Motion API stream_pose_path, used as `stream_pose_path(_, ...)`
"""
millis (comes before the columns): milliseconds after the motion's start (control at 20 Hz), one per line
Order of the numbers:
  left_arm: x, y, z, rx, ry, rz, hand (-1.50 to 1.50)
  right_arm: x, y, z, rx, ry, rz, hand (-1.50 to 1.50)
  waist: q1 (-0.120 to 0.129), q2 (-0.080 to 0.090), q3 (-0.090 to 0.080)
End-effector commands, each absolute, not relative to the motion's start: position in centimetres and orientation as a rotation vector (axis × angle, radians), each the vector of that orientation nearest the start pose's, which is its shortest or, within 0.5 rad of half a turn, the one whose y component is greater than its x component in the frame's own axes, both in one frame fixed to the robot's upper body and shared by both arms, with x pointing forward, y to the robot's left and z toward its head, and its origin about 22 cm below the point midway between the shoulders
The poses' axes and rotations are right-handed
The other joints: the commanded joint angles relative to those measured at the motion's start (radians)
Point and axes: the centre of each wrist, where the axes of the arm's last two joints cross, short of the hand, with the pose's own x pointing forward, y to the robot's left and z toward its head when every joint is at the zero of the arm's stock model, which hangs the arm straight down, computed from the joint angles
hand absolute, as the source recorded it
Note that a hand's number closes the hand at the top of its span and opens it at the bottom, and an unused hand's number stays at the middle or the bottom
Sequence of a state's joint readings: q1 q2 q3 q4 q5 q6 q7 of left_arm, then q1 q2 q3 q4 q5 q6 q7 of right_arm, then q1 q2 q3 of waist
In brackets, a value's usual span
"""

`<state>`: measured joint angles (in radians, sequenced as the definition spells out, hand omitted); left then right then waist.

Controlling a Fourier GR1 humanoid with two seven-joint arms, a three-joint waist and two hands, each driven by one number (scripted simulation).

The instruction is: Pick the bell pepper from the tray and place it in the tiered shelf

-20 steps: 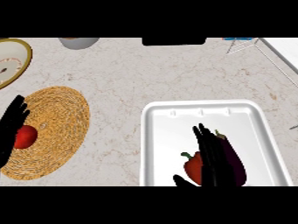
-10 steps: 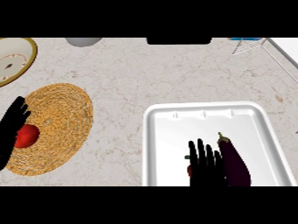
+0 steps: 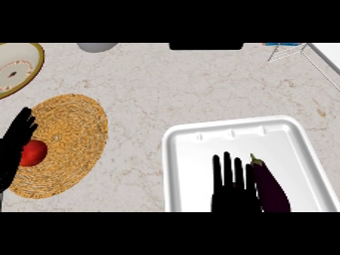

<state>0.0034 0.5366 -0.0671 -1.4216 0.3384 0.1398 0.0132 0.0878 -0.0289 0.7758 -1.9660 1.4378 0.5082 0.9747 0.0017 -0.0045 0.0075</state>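
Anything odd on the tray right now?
No bell pepper shows on the white tray. The right hand, fingers straight, covers the spot beside the eggplant, so the pepper may be hidden under it. Nothing looks spilled or tipped.

Open counter (image 3: 165,89) runs bare between woven mat (image 3: 62,142) and white tray (image 3: 239,137), passable there. Inside tray, eggplant (image 3: 269,187) lies just beside right hand (image 3: 233,187), crowding the lower middle. Shelf wire frame (image 3: 327,69) blocks top right; bowl (image 3: 7,69) sits top left.
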Motion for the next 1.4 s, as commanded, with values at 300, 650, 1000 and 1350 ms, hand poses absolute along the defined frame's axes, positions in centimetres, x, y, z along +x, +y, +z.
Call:
stream_pose_path(300,22.7,33.5,-0.5,0.252,-1.344,-0.041,0.00,18.0,-8.9,7.6,-1.183,-0.685,1.226,-1.50,0.002,0.005,-0.008)
stream_pose_path(650,22.6,33.6,0.0,0.270,-1.344,-0.050,0.00,19.5,-11.3,7.1,-1.192,-0.729,1.202,-1.50,0.000,0.004,-0.007)
stream_pose_path(1000,22.9,34.7,-0.9,0.260,-1.321,-0.052,0.00,18.6,-9.2,5.3,-1.167,-0.710,1.226,-1.50,-0.002,0.004,-0.007)
stream_pose_path(1350,23.9,34.9,-0.8,0.255,-1.337,-0.043,0.00,20.4,-12.7,1.9,-1.133,-0.700,1.186,1.50,-0.003,0.005,-0.007)
